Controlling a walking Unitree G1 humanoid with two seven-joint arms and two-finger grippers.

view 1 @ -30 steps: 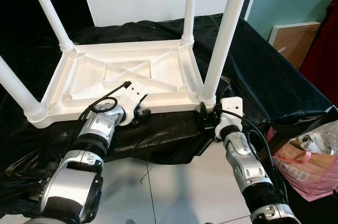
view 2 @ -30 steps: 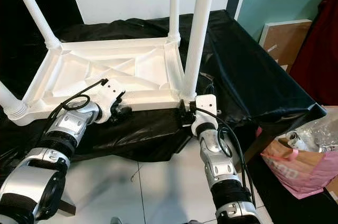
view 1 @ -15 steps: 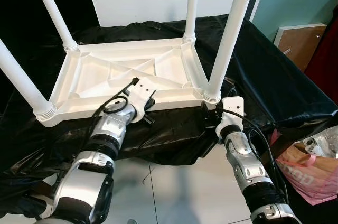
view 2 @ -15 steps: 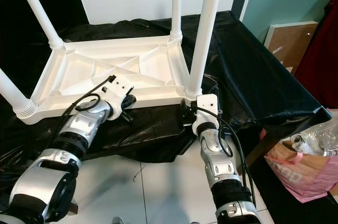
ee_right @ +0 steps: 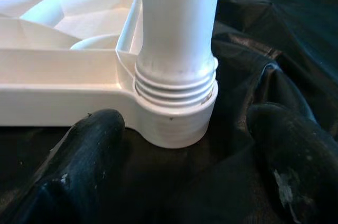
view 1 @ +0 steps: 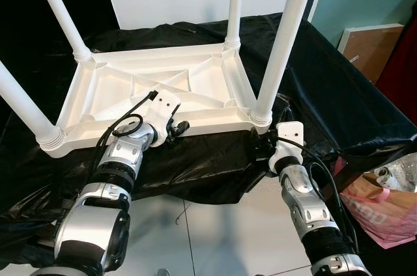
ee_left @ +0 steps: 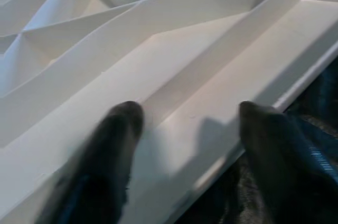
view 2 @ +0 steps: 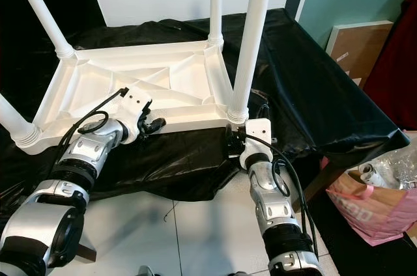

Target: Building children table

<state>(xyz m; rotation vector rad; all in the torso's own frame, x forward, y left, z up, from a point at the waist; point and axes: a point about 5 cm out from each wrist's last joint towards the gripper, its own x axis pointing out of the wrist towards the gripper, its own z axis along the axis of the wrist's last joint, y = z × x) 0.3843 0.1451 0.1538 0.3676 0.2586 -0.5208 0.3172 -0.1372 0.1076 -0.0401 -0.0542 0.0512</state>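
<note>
A white plastic children's table [view 1: 163,87] lies upside down on a black cloth, its legs pointing up. My left gripper [view 1: 174,126] is open at the near rim. In the left wrist view one finger [ee_left: 113,129] rests inside the ribbed underside and the other [ee_left: 264,129] sits outside the edge. My right gripper [view 1: 260,149] is open just in front of the near right leg [view 1: 283,35]. Its fingers [ee_right: 92,139] stand to either side of the threaded leg socket [ee_right: 177,113] without touching it.
The black cloth [view 1: 339,100] drapes over a low surface and hangs down to the white tiled floor [view 1: 221,237]. A pink bag [view 1: 384,204] with bottles stands at the lower right. A brown board [view 1: 371,45] leans on the teal wall.
The head view has swayed slightly. Both grippers stay at the table's near edge with the same open fingers; the right one sits a touch further back from the corner.
</note>
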